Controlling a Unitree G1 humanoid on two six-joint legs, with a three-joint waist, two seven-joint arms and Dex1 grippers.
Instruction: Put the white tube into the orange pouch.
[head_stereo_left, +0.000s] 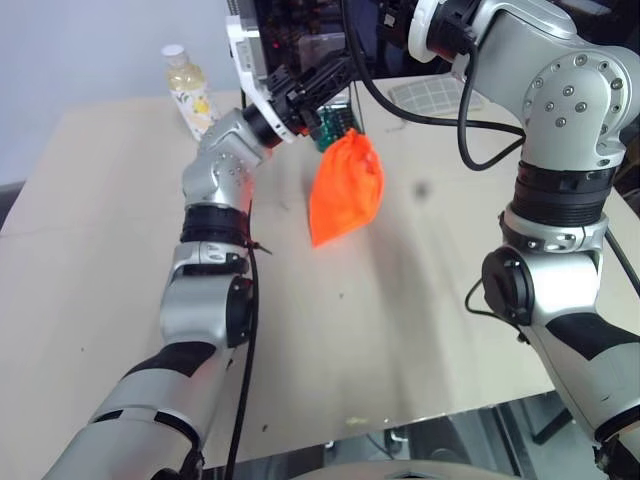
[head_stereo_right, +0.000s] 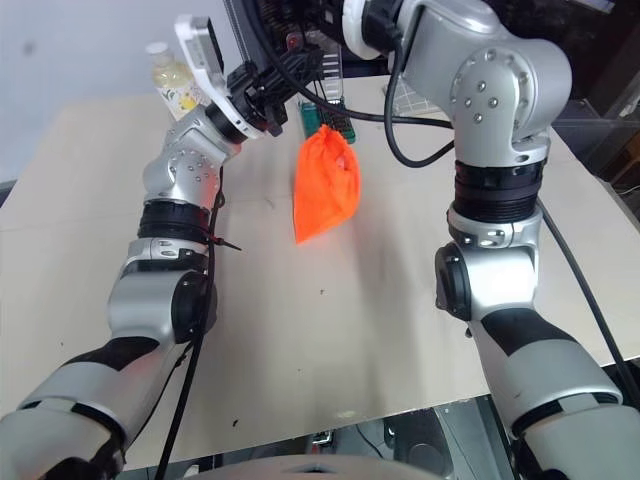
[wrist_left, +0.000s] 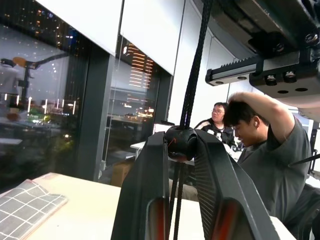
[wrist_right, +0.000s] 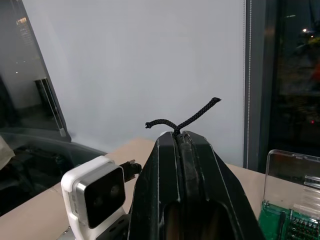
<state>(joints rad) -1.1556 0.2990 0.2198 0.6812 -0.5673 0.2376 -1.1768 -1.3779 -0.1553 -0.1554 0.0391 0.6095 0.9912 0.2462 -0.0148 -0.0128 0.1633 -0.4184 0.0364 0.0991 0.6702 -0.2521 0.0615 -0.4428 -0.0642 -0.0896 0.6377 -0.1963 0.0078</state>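
The orange pouch (head_stereo_left: 346, 190) hangs above the table, bulging, its mouth gathered at the top. Its dark drawstring cord (wrist_left: 192, 85) runs upward from the pouch. My left gripper (wrist_left: 181, 142) is shut on the round black cord stopper (wrist_left: 181, 150) just above the pouch's mouth; the head views show this gripper (head_stereo_left: 318, 88) reaching in from the pouch's left. My right gripper (wrist_right: 178, 134) is shut on the cord higher up, with the frayed cord end (wrist_right: 192, 117) sticking out past its fingertips. The white tube is hidden.
A clear bottle of yellowish liquid (head_stereo_left: 188, 92) stands at the table's far left. A grey checked cloth (head_stereo_left: 430, 95) lies at the back right. A clear box with green contents (wrist_right: 292, 200) sits behind the pouch. A person (wrist_left: 260, 135) sits beyond the table (head_stereo_left: 400, 330).
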